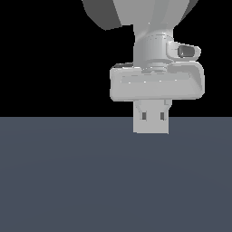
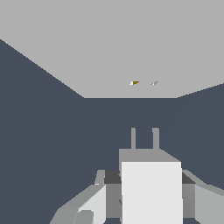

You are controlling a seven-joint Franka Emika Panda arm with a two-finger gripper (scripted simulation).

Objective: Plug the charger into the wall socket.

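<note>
Charger point(image 2: 151, 192) sits clamped in the pincer point(image 2: 146, 199), its white block between the grey fingers point(image 2: 98, 203), two short grey prongs point(image 2: 144, 138) pointing away from the wrist toward the socket point(image 2: 109, 48). Prongs and socket are apart, with dark floor point(image 2: 65, 131) showing between them. The socket's light-grey panel fills the far part of the wrist view, its two tiny holes point(image 2: 143, 82) roughly in line with the prongs. In the exterior view the pincer point(image 1: 151, 122) hangs under the arm above the slate floor point(image 1: 90, 181); the charger can be seen, but the socket cannot be made out there.
</note>
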